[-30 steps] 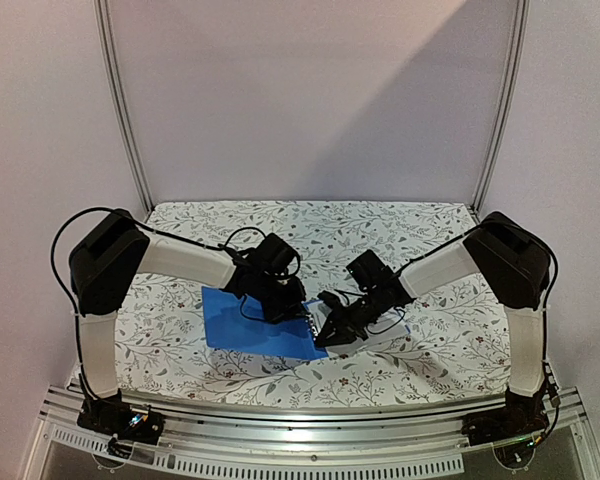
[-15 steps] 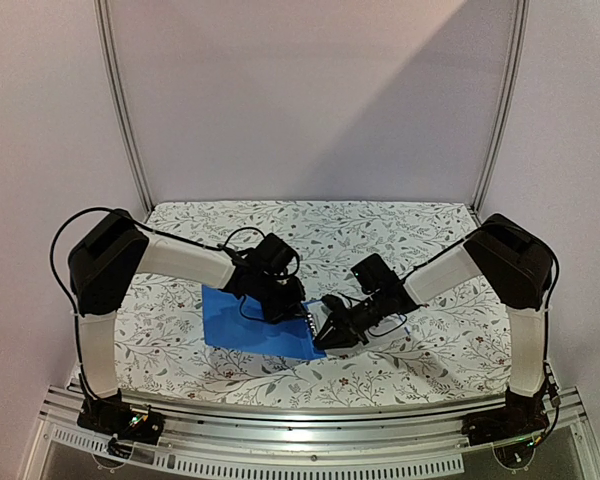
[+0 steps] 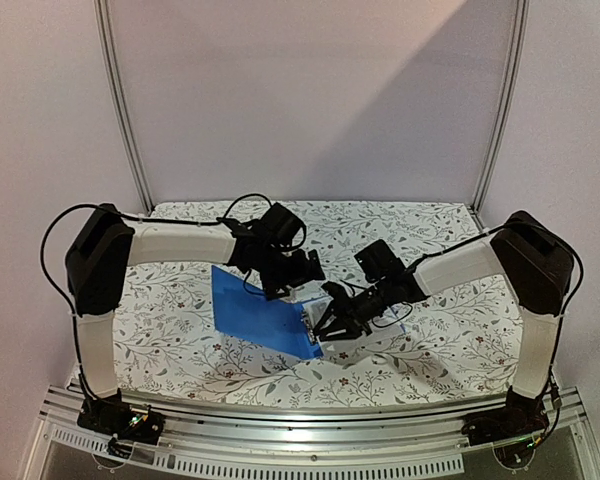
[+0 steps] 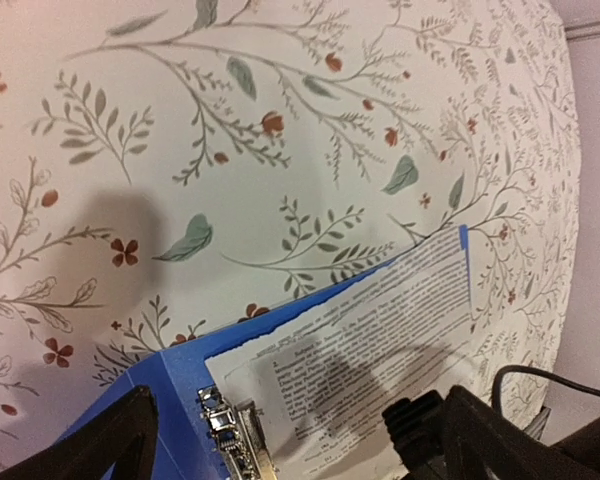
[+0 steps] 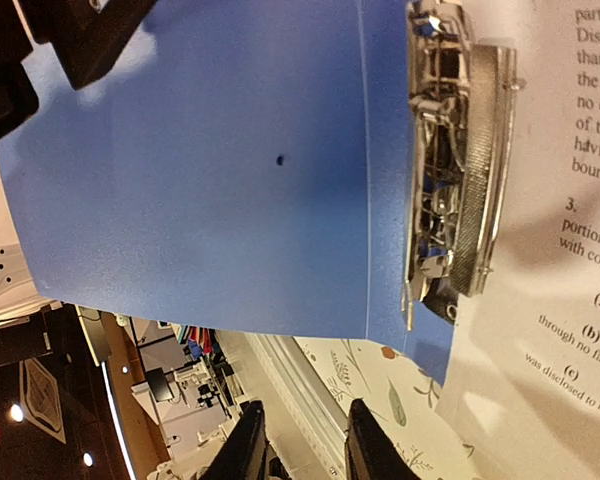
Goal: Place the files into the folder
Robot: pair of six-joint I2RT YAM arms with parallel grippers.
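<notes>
1. The table (image 3: 440,225) is covered with a floral cloth, and both arms reach in over its middle.
2. The folder (image 3: 255,310), a bright blue binder, lies open near the centre of the table. Its left cover is bare.
3. The files (image 4: 380,330), white printed sheets, lie on the folder's right half. A thin blue margin shows along their far edge and corner. Their inner edge sits right against the clip. Whether they are on the rings cannot be told.
4. The left gripper (image 3: 308,268) hangs above the folder's far side with its jaws spread wide and nothing between them.
5. The right gripper (image 3: 328,325) is low over the folder's spine, just beside the clip. Its fingers (image 5: 248,440) are slightly parted and empty.
6. The metal ring clip (image 5: 458,160) runs along the spine between the bare cover and the sheets.
</notes>
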